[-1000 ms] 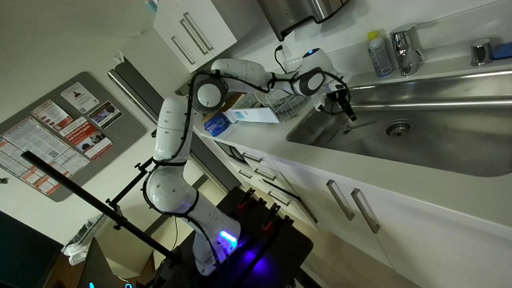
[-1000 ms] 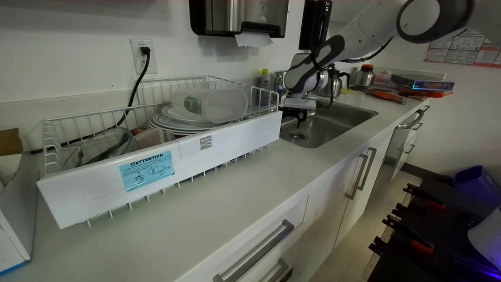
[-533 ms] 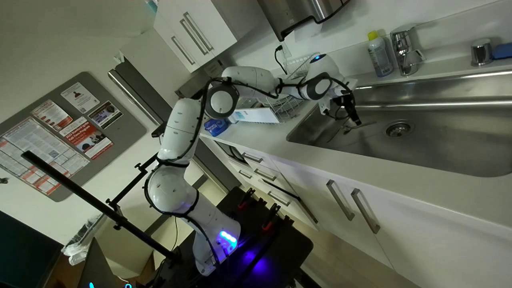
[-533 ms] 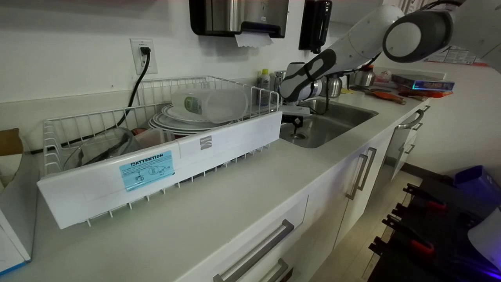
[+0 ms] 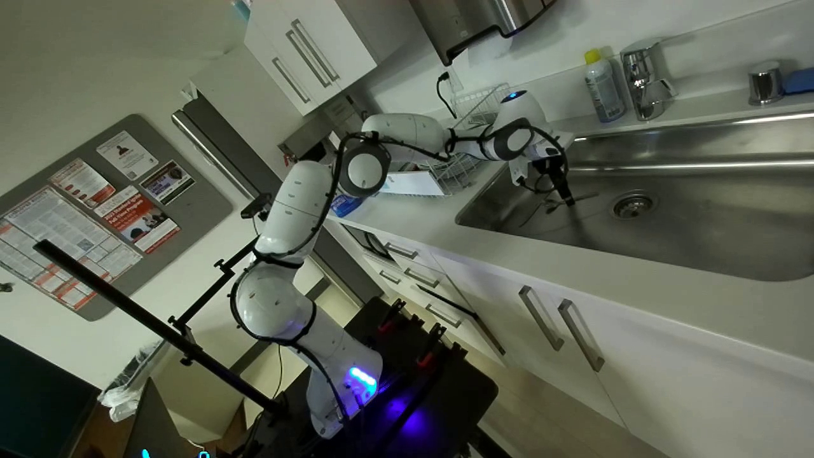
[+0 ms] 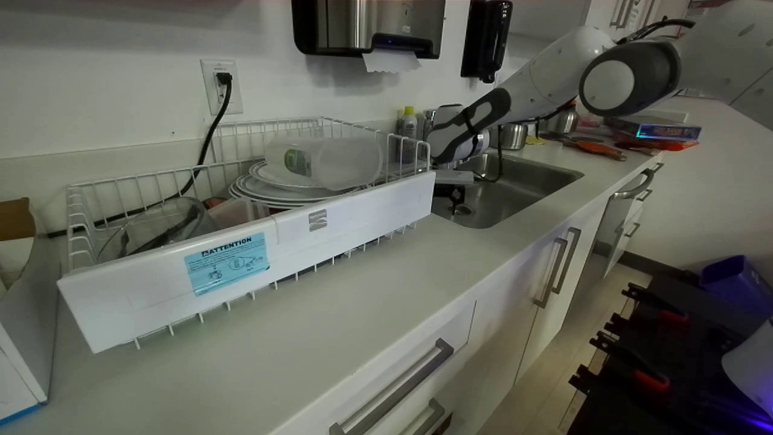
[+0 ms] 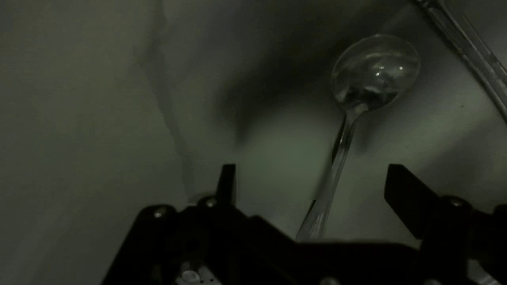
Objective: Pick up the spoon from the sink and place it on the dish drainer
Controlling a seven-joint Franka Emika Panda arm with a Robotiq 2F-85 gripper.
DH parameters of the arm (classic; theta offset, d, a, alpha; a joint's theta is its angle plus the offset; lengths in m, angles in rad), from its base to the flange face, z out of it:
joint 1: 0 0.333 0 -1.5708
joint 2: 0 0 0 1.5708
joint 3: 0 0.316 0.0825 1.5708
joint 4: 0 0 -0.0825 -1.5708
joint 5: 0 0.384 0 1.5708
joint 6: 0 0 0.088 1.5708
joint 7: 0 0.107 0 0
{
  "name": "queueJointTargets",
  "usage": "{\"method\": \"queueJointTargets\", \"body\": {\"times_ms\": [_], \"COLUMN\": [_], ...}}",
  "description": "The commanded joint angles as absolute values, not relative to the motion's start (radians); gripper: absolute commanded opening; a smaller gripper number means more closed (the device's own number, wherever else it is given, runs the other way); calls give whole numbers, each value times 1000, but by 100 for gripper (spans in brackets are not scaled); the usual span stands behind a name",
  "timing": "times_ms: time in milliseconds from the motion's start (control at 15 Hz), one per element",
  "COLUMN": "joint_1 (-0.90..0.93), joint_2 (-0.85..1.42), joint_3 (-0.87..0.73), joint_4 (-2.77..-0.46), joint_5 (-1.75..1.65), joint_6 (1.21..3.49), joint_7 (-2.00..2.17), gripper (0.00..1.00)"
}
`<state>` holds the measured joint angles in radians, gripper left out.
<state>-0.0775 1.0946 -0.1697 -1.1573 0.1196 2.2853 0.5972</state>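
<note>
In the wrist view, a metal spoon (image 7: 344,142) lies on the sink floor, its bowl toward the top and its handle running down between my fingers. My gripper (image 7: 312,174) is open, one finger on either side of the handle and apart from it. The handle's end disappears behind the gripper body. In an exterior view, the gripper (image 5: 568,201) is low inside the steel sink (image 5: 699,229), over the spoon (image 5: 552,208). The dish drainer (image 6: 77,211), a pale wire rack, stands on the counter beside the sink and also shows in an exterior view (image 5: 455,175).
Another thin metal utensil (image 7: 471,55) lies near the spoon. The drain (image 5: 634,205) is close by. A yellow-capped bottle (image 5: 604,92) and a faucet (image 5: 641,83) stand behind the sink. The drainer holds plates (image 6: 247,187), a clear cup (image 6: 353,160) and a front panel (image 6: 350,214).
My gripper has moved lower into the sink and slightly sideways, over the spoon's handle. The arm's elbow has come down and forward with it. The spoon has not visibly moved.
</note>
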Motion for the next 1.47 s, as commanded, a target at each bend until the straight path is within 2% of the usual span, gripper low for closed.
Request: {"method": "queueJointTargets", "body": {"times_ms": [0, 133, 200, 267, 333, 800, 867, 1133, 1400], "joint_1": [-75, -75, -75, -75, -75, -77, -77, -77, -70], "joint_2": [1140, 1156, 1163, 1168, 1174, 1207, 1210, 1201, 1075], "joint_3": [-173, -173, -173, -174, -174, -175, -175, -175, -172], "joint_4": [-1071, -1048, -1037, -1030, -1019, -962, -956, -957, -1081], "joint_5": [121, 119, 118, 117, 116, 113, 112, 110, 118], "joint_6": [2211, 2191, 2184, 2179, 2171, 2146, 2143, 2134, 2115], "joint_7": [623, 624, 624, 625, 625, 628, 628, 623, 585], "gripper": [93, 88, 71, 64, 61, 6, 1, 2, 2]}}
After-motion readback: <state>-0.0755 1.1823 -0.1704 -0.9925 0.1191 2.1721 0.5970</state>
